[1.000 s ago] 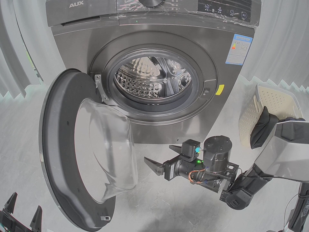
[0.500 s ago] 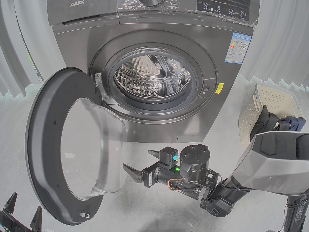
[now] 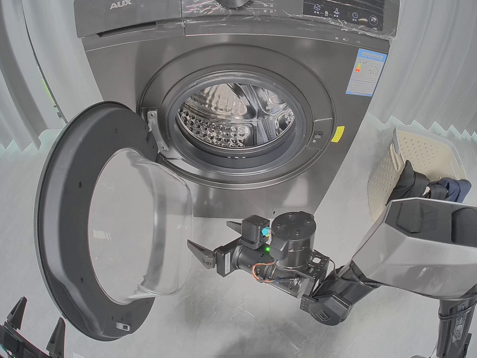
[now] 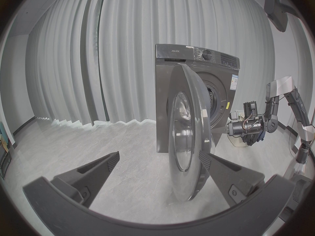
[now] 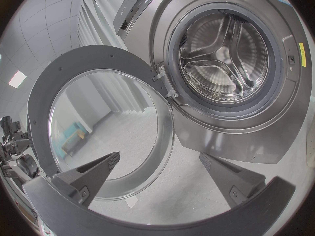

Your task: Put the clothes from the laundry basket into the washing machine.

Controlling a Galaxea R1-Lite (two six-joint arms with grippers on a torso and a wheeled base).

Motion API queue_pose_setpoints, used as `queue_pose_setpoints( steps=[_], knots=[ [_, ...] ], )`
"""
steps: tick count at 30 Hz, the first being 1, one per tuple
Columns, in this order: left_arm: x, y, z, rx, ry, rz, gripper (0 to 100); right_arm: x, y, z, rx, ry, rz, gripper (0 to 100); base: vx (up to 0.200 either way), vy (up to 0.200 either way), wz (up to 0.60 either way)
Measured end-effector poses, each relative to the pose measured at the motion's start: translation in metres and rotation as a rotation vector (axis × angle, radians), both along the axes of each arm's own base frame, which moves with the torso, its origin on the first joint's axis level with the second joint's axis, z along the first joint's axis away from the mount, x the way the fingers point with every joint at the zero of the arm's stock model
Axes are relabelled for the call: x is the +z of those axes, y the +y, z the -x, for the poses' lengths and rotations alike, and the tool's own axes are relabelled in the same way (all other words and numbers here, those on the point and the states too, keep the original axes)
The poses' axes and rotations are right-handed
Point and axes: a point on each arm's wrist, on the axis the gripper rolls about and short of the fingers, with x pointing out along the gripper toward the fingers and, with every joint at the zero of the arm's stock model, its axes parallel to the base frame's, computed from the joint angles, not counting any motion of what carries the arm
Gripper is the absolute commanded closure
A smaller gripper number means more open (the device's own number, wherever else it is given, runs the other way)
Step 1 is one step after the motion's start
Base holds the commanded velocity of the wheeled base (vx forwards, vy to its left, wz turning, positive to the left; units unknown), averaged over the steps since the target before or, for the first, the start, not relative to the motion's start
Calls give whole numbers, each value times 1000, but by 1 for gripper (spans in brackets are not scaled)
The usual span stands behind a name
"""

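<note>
Washer (image 3: 119, 70) with door (image 3: 64, 200) wide open and drum (image 3: 233, 120) empty; the clothes (image 3: 412, 185) sit in the basket (image 3: 427, 150) at its 3 o'clock, while the right tool (image 3: 217, 239) — spread, holding nothing — hangs at 6 o'clock just beside the door glass, where a stray sweep could knock it shut.

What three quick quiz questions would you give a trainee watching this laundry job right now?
1. True or false: the door of the washing machine is shut.
2. The right hand is: A open and empty; B shut on clothes.
3. Fill in: the dark clothes hang over the rim of the ____ basket.
Key: 1 false; 2 A; 3 laundry.
</note>
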Motion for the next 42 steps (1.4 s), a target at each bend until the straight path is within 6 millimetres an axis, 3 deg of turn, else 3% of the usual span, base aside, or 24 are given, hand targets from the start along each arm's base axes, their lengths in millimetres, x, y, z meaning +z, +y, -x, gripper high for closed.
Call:
queue_pose_setpoints(
  steps=[16,26,42],
  knots=[
    [0,0,0,0,1,-1,0,1,22,-30,-50,-18,-17,0,-38,0,0],
    [0,0,0,0,0,-1,0,6,50,-27,-39,-49,-89,0,0,0,0],
    [0,0,0,0,0,-1,0,10,45,-59,-185,-16,-42,0,0,0,0]
  ],
)
